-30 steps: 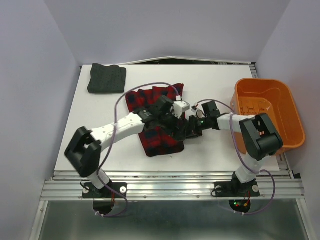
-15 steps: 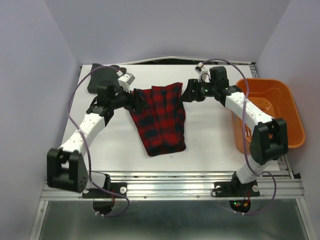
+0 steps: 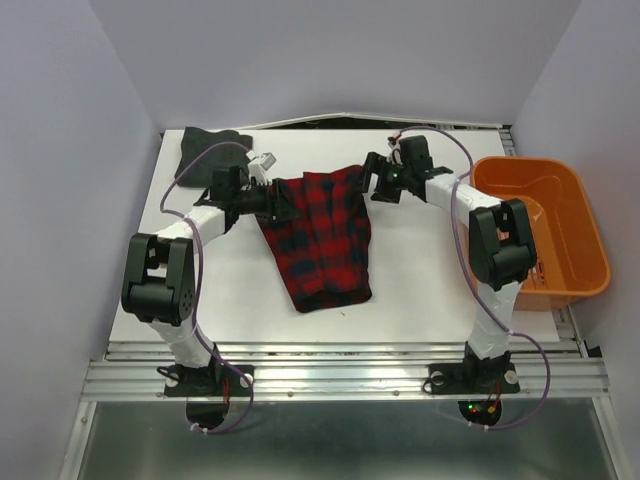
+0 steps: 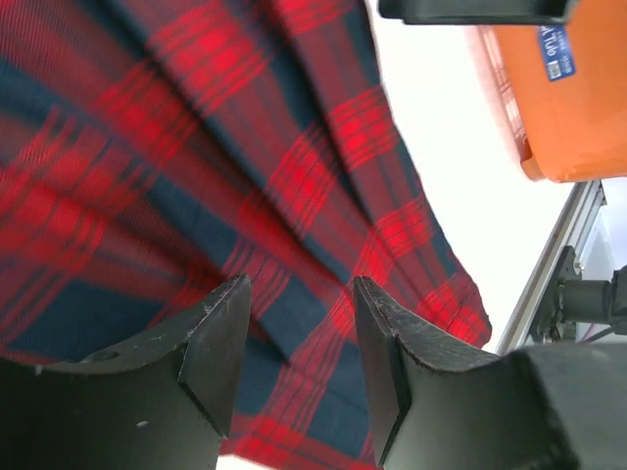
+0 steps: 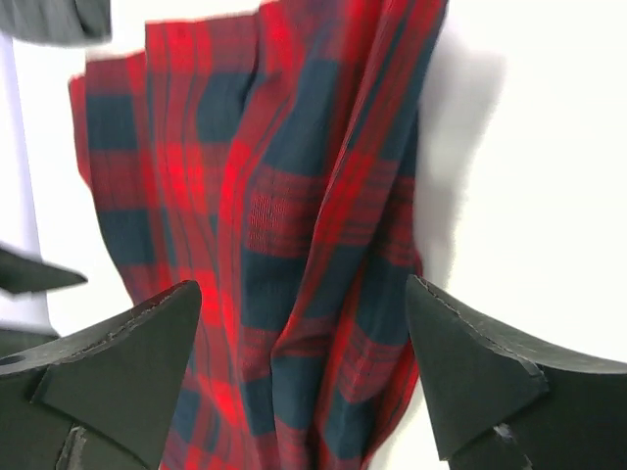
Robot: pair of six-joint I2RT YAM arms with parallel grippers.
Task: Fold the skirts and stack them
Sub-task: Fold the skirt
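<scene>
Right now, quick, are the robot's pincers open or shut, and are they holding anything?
Left pincer: open, holding nothing, plaid skirt showing past its fingers.
Right pincer: open wide, holding nothing.

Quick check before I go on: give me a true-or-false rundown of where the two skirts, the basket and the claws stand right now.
1. The plaid skirt lies on the table, its far edge between the left claw and the right claw. True.
2. The right claw is shut on the plaid skirt. False: its wrist view shows the fingers wide apart, with the cloth beyond them.
3. The grey skirt lies at the table's far left corner. True.
4. The plaid skirt is stacked on the grey skirt. False: they lie apart.
5. The orange basket stands at the table's right edge. True.
</scene>
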